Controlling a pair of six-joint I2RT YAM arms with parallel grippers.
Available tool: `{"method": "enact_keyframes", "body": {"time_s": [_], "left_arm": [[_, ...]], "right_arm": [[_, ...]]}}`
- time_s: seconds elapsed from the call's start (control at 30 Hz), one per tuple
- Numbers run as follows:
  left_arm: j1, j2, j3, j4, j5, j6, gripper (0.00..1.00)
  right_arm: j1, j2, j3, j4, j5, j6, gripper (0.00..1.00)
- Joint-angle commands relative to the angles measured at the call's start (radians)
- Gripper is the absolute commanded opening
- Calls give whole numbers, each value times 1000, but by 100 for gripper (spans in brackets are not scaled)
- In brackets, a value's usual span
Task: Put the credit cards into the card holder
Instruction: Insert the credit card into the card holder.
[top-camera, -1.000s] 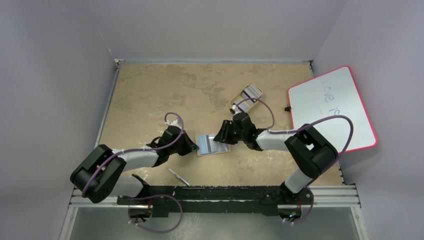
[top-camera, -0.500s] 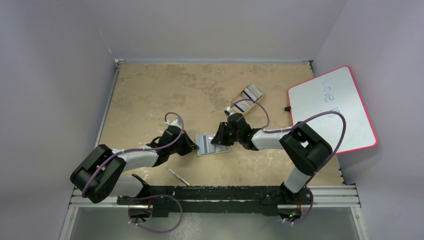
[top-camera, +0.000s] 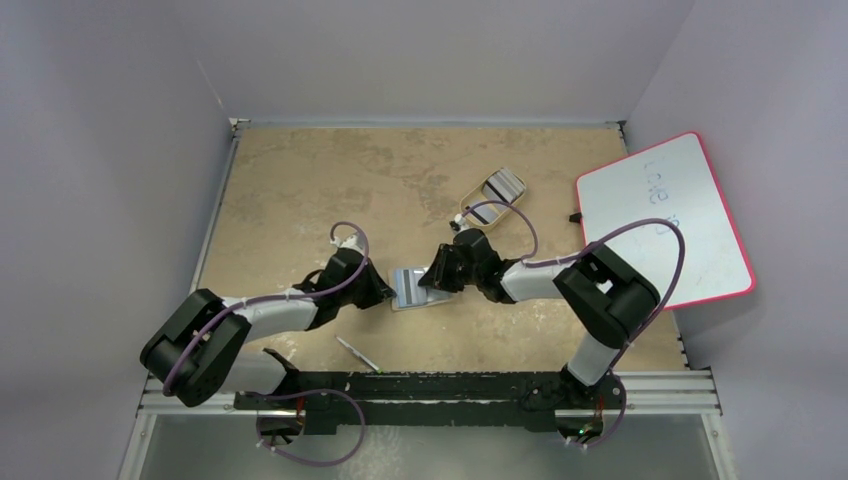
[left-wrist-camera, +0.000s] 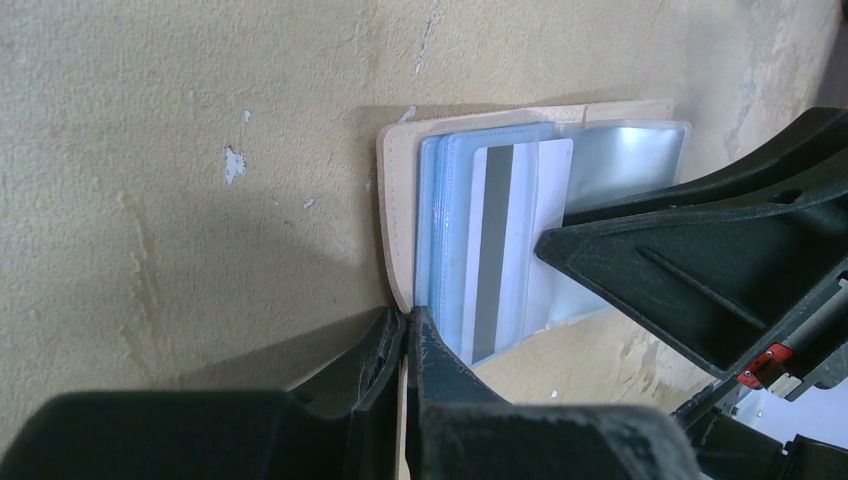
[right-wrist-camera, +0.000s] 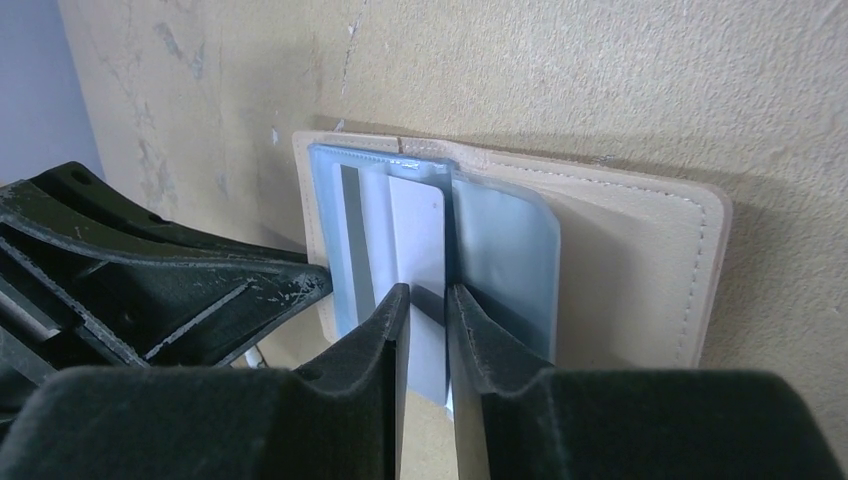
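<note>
Pale lilac walls (top-camera: 420, 50) enclose a mottled tan tabletop (top-camera: 300, 180) (scuffed).

Sandy tan desk (top-camera: 300, 200), mottled with paler patches and small white flecks. The card holder (right-wrist-camera: 640, 270) is cream-tan leather with a stitched border. Its inner pockets (right-wrist-camera: 505, 260) are translucent pale blue. The credit card (left-wrist-camera: 525, 210) is white with one grey stripe. The left claw (left-wrist-camera: 407, 325) and right claw (right-wrist-camera: 428, 300) are matte black. The whiteboard (top-camera: 690, 190) is white, pink-edged, with faint blue writing.
</note>
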Motion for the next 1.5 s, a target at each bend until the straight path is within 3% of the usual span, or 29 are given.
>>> {"method": "enact_keyframes", "body": {"time_s": [0.0,0.2,0.43,0.73,1.1,1.47], "left_arm": [[-1,-2,41,-32,-12,43,0],[-1,24,100,-93,28,101,0],[-1,36,103,-93,41,107,0],[-1,59,105,-67,70,106,0],[-2,60,107,-73,69,109,0],[0,66,104,-64,73,107,0]], "right_arm": [[37,-30,2,11,-8,13,21],[39,-47,12,-75,43,-30,18],[39,-129,40,-212,115,-87,30],[39,-78,75,-194,109,-94,25],[40,-89,94,-248,173,-95,35],[50,-60,81,-130,90,-89,24]]}}
